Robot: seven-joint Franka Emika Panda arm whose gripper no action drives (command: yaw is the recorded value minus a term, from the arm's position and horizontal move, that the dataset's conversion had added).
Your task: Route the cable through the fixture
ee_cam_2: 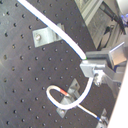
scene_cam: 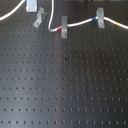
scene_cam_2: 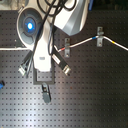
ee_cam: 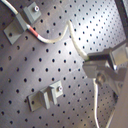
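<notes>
The white cable [scene_cam: 80, 23] runs from the first exterior view's right through two grey clips, loops near its red band [scene_cam: 63, 30], and climbs to my gripper [scene_cam: 32, 5] at the top edge. From there it drops away to the left. Both wrist views show my gripper [ee_cam: 91, 65] [ee_cam_2: 91, 67] shut on the cable [ee_cam_2: 55, 29]. The slanted grey fixture [scene_cam: 38, 19] stands just below the gripper, and the cable is not in its fork. In the first wrist view the fixture [ee_cam: 46, 98] sits apart from the cable [ee_cam: 95, 102]. My arm [scene_cam_2: 44, 55] hides the fixture in the second exterior view.
An upright grey post clip [scene_cam: 63, 26] [scene_cam_2: 65, 48] and a wider arched clip [scene_cam: 100, 17] [scene_cam_2: 99, 36] both hold the cable. Blue [scene_cam: 93, 20] and yellow [scene_cam: 116, 23] bands flank the arched clip. Everything stands on a black perforated board [scene_cam: 65, 85].
</notes>
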